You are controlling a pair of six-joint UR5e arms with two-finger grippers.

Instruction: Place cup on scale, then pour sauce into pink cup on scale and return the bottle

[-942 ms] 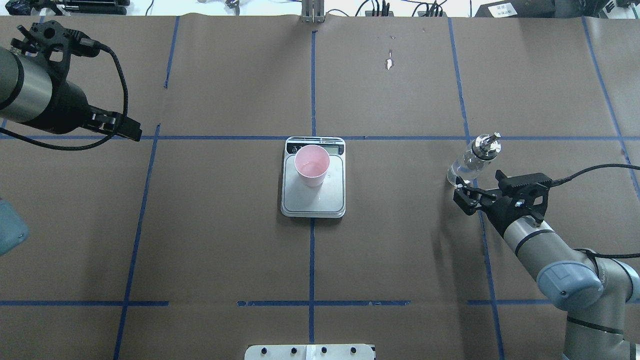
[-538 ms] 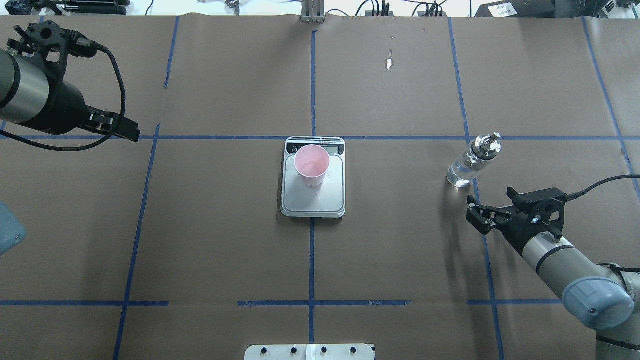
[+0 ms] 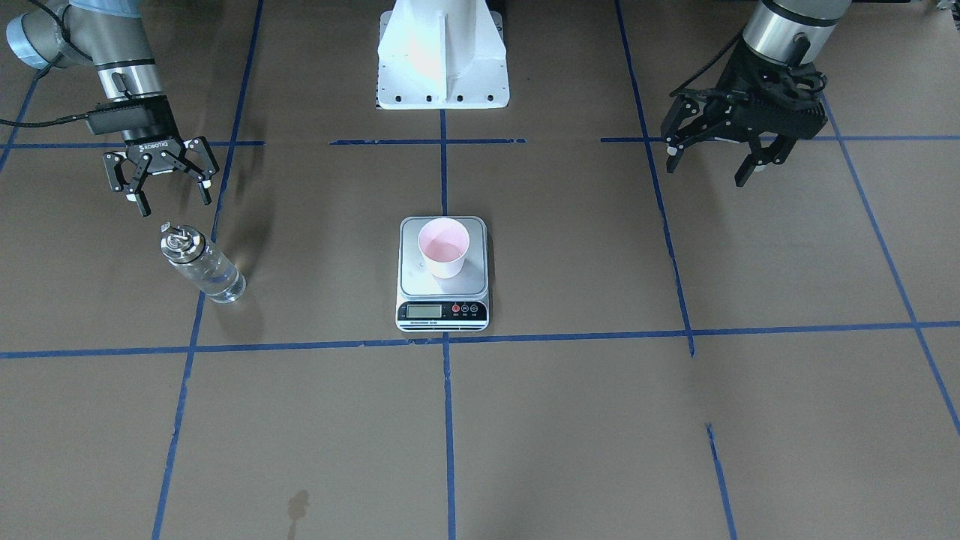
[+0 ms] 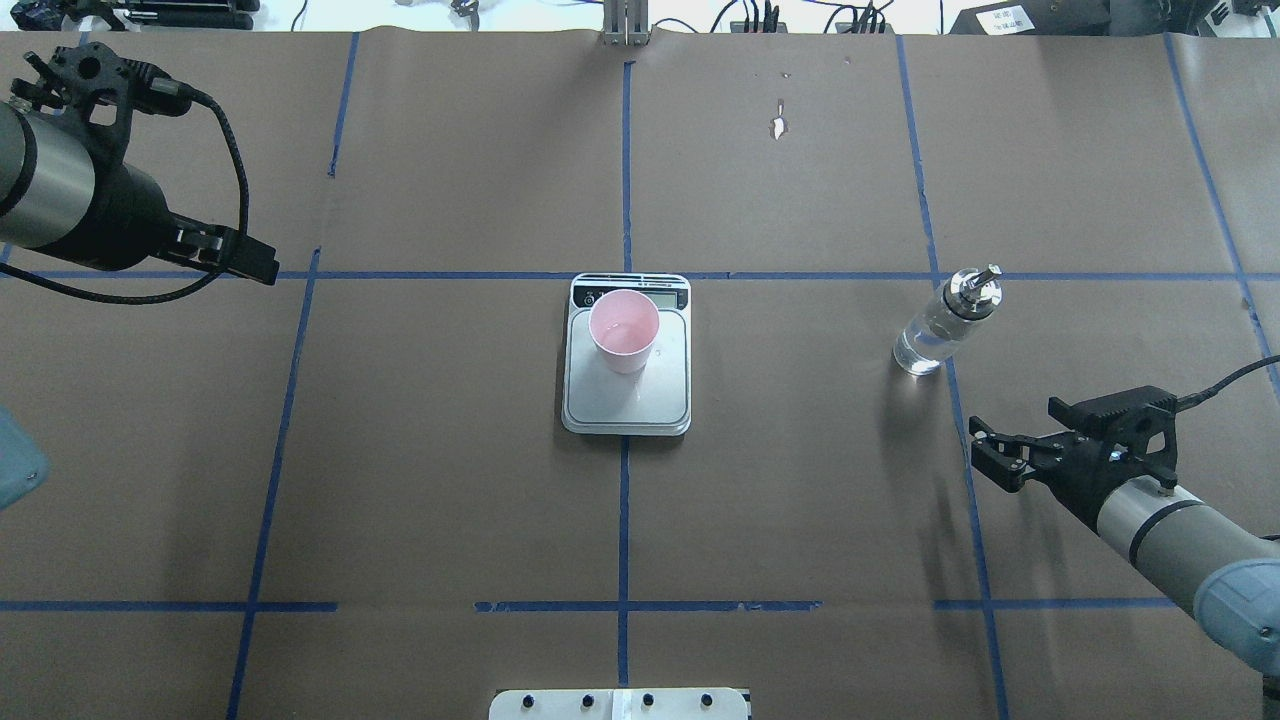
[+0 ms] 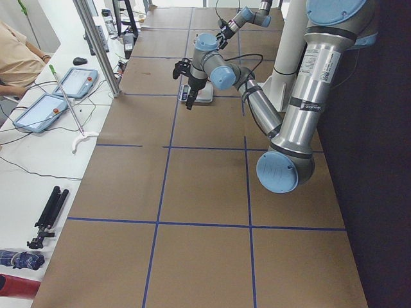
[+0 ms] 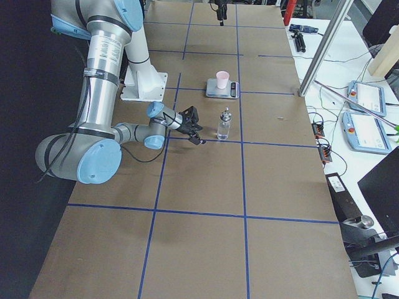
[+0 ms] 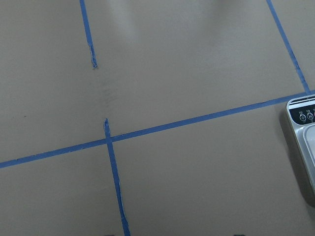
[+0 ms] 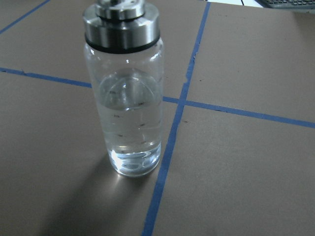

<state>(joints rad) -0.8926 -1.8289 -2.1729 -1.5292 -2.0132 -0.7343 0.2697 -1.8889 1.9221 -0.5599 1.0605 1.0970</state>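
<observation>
The pink cup [image 4: 624, 330] stands upright on the silver scale [image 4: 626, 402] at the table's centre, on the half nearer the display; both also show in the front view, cup [image 3: 443, 246] and scale [image 3: 442, 309]. The clear glass bottle [image 4: 940, 325] with its silver spout cap stands upright and free just beside a blue tape line; clear sauce [image 8: 129, 132] fills about its lower two thirds. My right gripper [image 4: 985, 455] is open and empty, a short way from the bottle on the robot's side. My left gripper [image 3: 706, 171] is open and empty, raised far from the scale.
The white robot base plate [image 3: 442, 60] sits at the robot's edge. Blue tape lines [image 4: 623, 520] grid the brown table cover. Tablets [image 6: 365, 96] and cables lie on a side bench past the table's far edge. The left wrist view catches only the scale's corner [image 7: 300, 115].
My open right gripper has drawn back from the bottle's base toward the robot's side, and the bottle stays standing. The left arm has shifted slightly outward. Cup and scale are unmoved.
</observation>
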